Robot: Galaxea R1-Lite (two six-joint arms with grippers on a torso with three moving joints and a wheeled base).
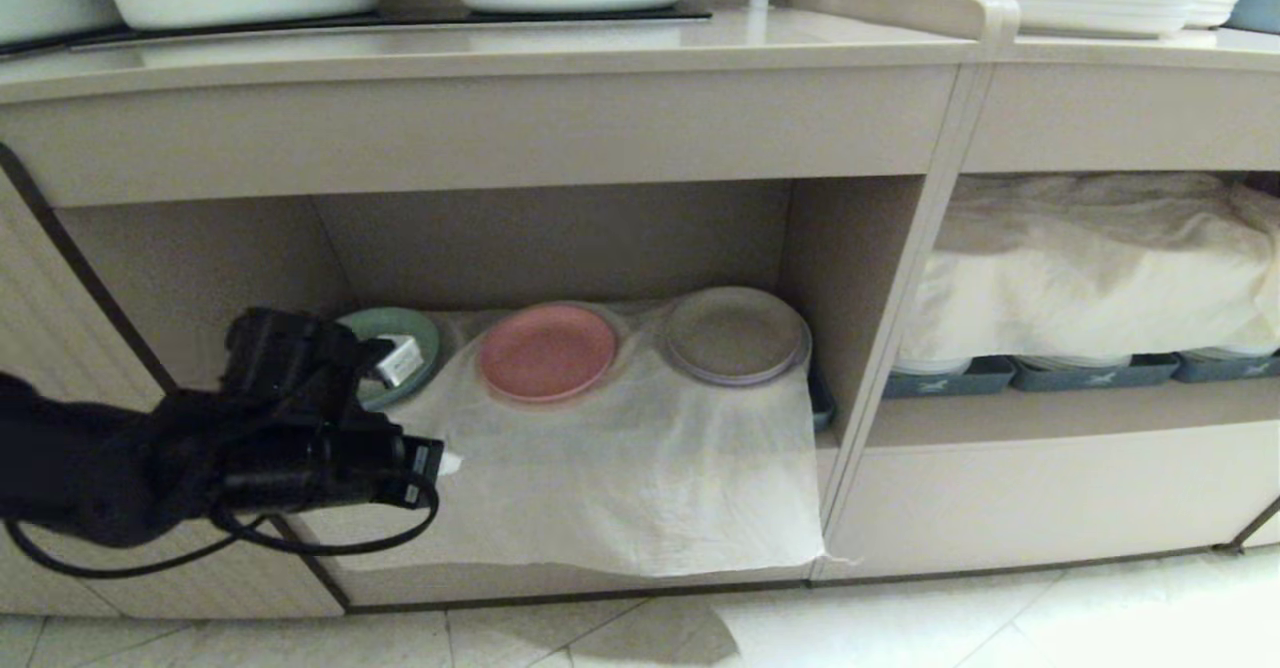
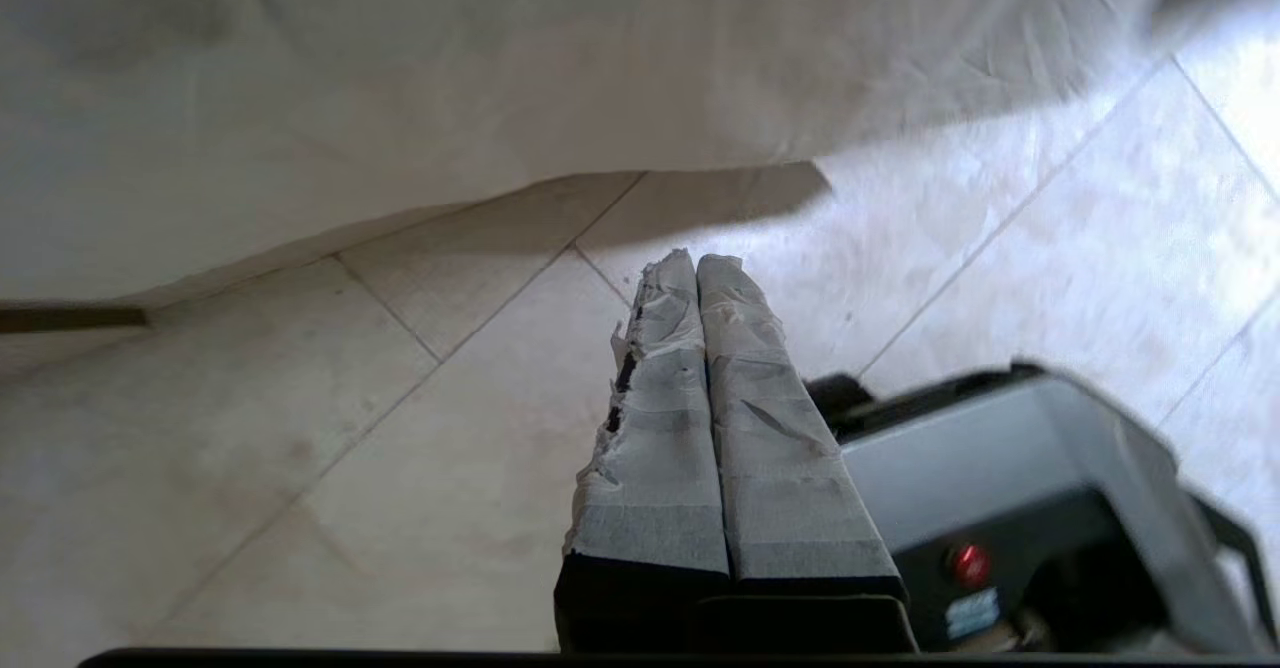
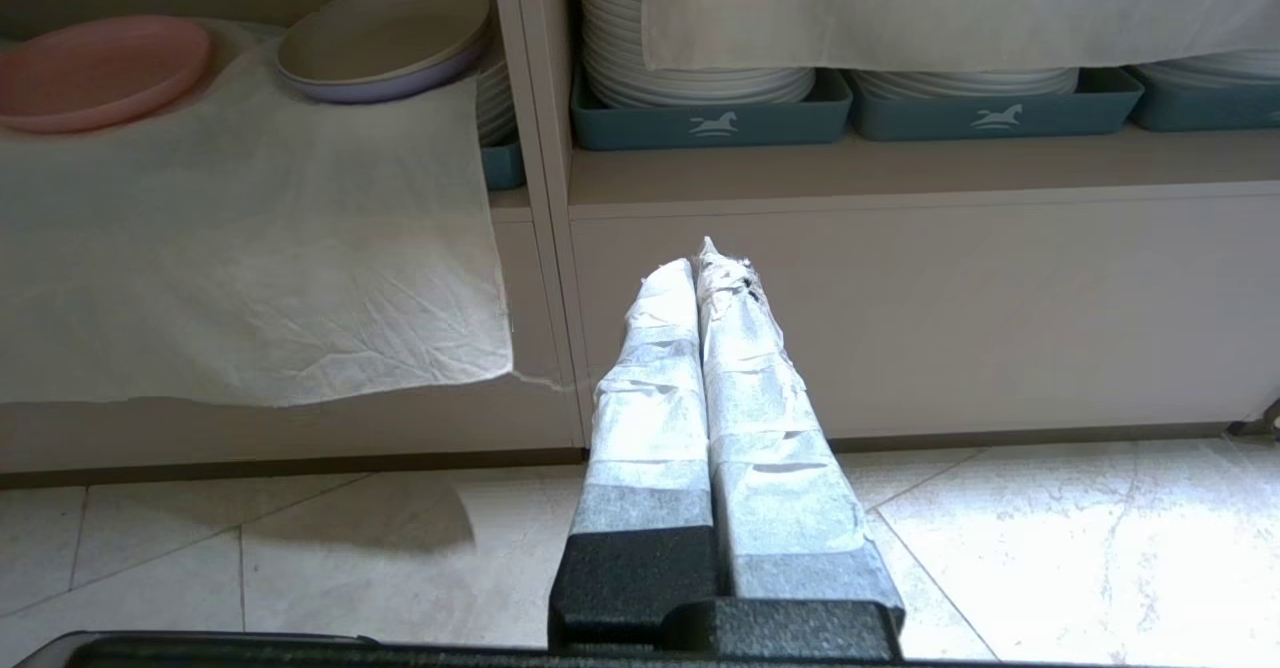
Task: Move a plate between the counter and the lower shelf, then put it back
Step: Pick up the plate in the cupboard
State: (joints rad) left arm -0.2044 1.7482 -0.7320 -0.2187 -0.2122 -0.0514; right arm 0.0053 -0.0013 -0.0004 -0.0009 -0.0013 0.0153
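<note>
Left hand (image 2: 697, 266) closed, empty, lower left of head view, perhaps just outside lower shelf (image 1: 560, 248); pink plate (image 1: 546, 351) mid-frame on cloth (image 1: 620, 478); right hand (image 3: 700, 266) closed.

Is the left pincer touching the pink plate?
Apart. The left wrist view shows the shut left pincer over bare floor; the pink plate lies untouched on the shelf cloth.
</note>
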